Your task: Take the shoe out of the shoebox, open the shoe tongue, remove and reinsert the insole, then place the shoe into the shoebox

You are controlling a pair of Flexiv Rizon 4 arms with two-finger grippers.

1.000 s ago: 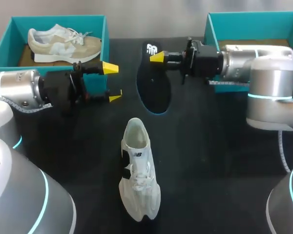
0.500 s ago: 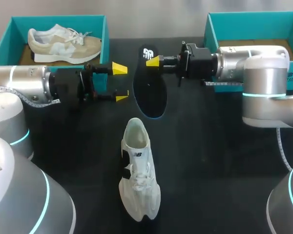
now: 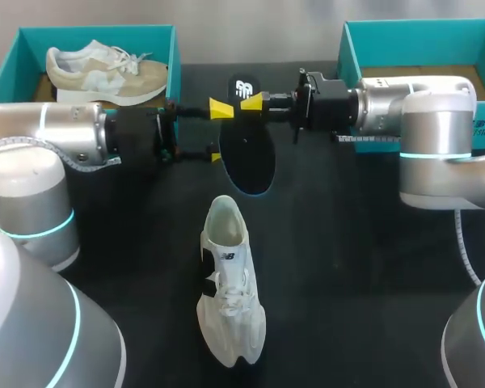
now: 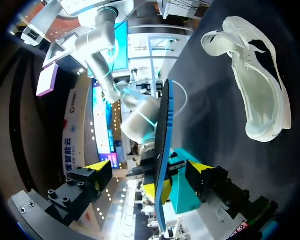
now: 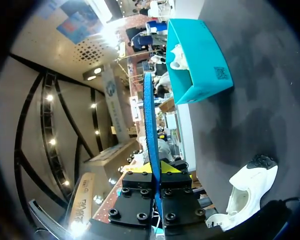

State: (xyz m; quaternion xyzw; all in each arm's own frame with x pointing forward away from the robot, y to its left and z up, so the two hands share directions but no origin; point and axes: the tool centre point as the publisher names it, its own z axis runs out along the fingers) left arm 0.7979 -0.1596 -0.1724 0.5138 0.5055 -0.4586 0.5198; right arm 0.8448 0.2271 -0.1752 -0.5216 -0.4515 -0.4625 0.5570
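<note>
Head view: right hand (image 3: 255,102) pinches dark insole (image 3: 249,158) by one end, over counter (image 3: 347,242). Left hand (image 3: 218,131) wide open, insole between its fingers. White shoe (image 3: 230,283) lies on counter, near insole.

Your work surface was a black table (image 3: 347,267). On it, near the middle, a white shoe (image 3: 229,283) stood upright on its sole, toe toward the robot. Two teal shoeboxes rested at the far side, well apart: the left shoebox (image 3: 97,34) and the right shoebox (image 3: 420,31).
</note>
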